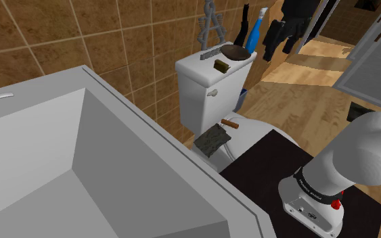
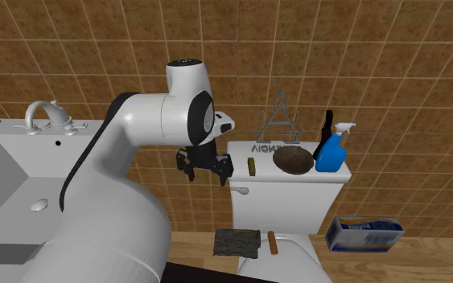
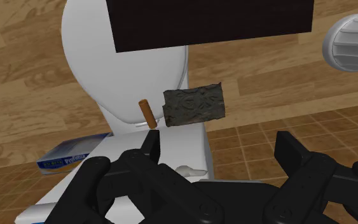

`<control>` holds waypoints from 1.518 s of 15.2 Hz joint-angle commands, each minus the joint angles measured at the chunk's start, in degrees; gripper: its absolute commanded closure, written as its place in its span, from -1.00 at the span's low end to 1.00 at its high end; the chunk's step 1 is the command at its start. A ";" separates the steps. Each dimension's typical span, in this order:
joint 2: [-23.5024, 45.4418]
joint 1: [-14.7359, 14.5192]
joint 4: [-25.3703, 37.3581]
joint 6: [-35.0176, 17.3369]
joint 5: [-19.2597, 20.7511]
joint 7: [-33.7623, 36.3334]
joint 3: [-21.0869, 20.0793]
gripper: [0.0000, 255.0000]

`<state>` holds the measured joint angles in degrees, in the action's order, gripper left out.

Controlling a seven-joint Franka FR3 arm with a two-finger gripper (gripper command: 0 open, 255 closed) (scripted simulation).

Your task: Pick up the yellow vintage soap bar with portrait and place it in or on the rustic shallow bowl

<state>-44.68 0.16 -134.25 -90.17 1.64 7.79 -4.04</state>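
The soap bar (image 1: 220, 65) is a small yellowish-brown block standing on the white toilet tank lid (image 1: 195, 66). Right beside it lies the dark brown shallow bowl (image 1: 235, 52). In the second exterior view the soap bar (image 2: 252, 166) stands left of the bowl (image 2: 292, 159). My gripper (image 2: 204, 166) hangs in the air in front of the tank's left end, clear of the soap. In the wrist view the gripper (image 3: 222, 149) is open with nothing between its fingers (image 3: 152, 143), looking down at the toilet lid (image 3: 126, 57).
A blue spray bottle (image 2: 333, 149) and a wire ornament (image 2: 281, 120) stand on the tank by the bowl. A dark grey carved slab and a brown stick (image 3: 147, 113) lie on the toilet lid. A tissue box (image 2: 364, 233) sits on the floor; a sink (image 1: 80, 169) lies beside.
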 commanded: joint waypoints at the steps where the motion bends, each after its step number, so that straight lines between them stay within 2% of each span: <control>1: 0.00 0.00 0.00 0.00 0.00 0.00 0.00 -1.00; 6: 7.42 0.49 -0.37 -8.57 2.26 -5.51 3.37 -1.00; 12: 18.25 0.82 2.06 -17.95 3.78 -11.85 6.95 -1.00; 23: 41.12 1.13 14.29 -30.18 2.16 -23.80 11.44 -1.00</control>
<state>-5.93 1.18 -121.54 -119.39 4.17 -14.65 7.01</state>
